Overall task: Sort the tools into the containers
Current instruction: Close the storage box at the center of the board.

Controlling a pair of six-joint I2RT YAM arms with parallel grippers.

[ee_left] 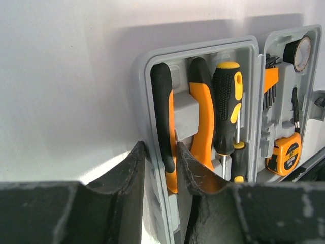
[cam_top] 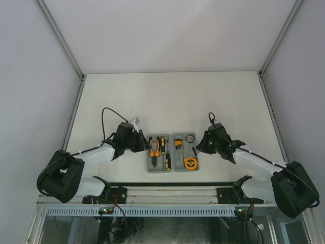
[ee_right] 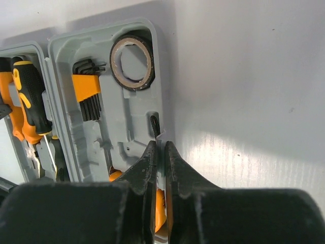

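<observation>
The clenched right gripper (ee_right: 161,148) pinches the right rim of the open grey tool case (ee_right: 158,66) at the table's (cam_top: 167,96) near middle, the left gripper (ee_left: 160,155) straddling its left wall and a pliers (ee_left: 205,117) handle, grip unclear; beyond lie screwdrivers (ee_left: 226,101), hex key set (ee_right: 86,86), black ring (ee_right: 131,62), the tape measure (ee_left: 286,155) plain from the left wrist and from above.

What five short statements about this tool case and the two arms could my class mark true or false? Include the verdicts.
1. The grey case lies open on the table. True.
2. The tape measure shares a half with the pliers. False: it sits with the hex keys.
3. The right tool is shut on the case's rim. True.
4. The black ring lies outside the case. False: it sits in a recess.
5. The left tool straddles the case's rim. True.
</observation>
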